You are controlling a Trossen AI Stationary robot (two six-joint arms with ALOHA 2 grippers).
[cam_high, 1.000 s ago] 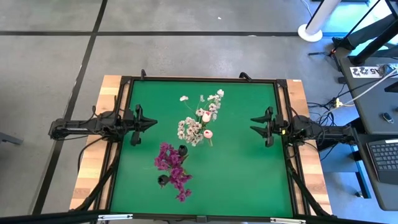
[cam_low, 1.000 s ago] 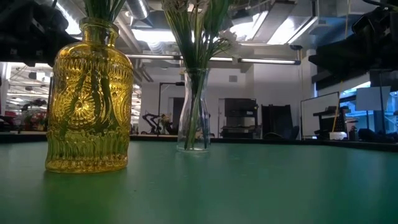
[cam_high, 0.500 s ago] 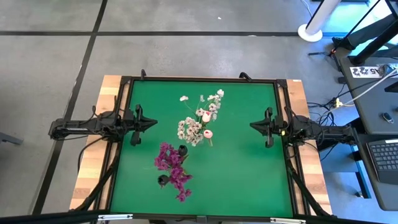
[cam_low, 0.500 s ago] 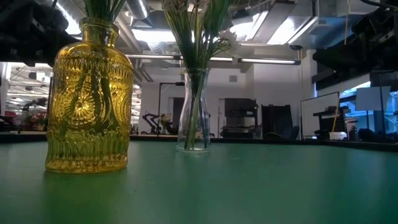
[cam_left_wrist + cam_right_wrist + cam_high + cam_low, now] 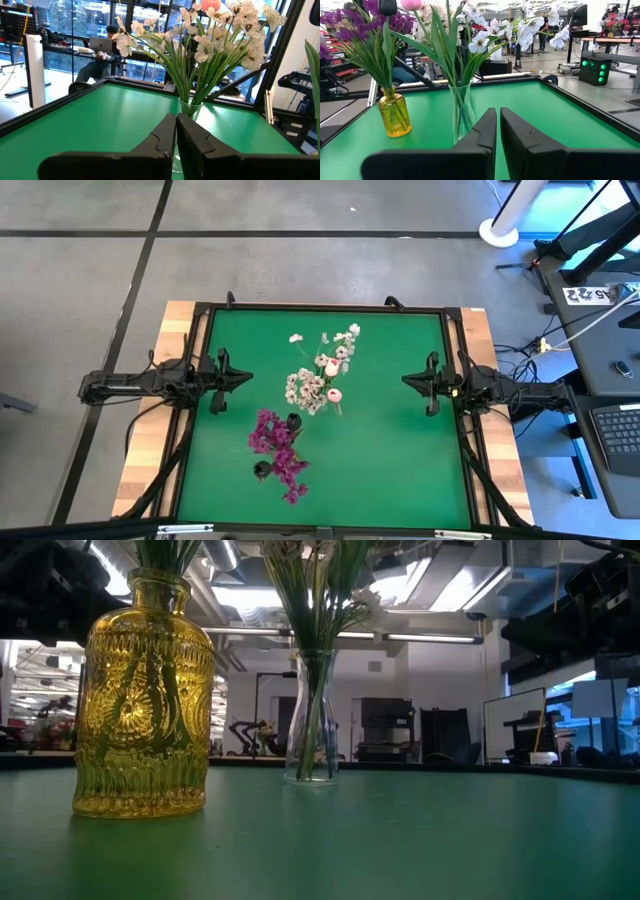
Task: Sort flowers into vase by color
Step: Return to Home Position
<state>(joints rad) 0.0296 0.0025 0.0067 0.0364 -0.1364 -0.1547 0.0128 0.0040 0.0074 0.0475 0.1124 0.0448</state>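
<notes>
Two colours kept apart: white sprays [image 5: 300,388] and pink tulip buds [image 5: 332,366] in the clear vase [image 5: 310,720] near centre, magenta clusters [image 5: 272,435] in the yellow vase [image 5: 143,710] at its 7 o'clock. Left gripper [image 5: 176,119] at 9 o'clock, right gripper [image 5: 498,112] at 3, both clenched empty, parked well apart from both vases, presumably with sorting finished.

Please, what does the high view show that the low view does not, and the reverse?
Only the high view: the purple blossoms, the white and pink blossoms, and plainly the left gripper and right gripper, parked at the table's side edges. Only the low view: the yellow vase and the clear vase holding green stems. Both: the green table.
</notes>
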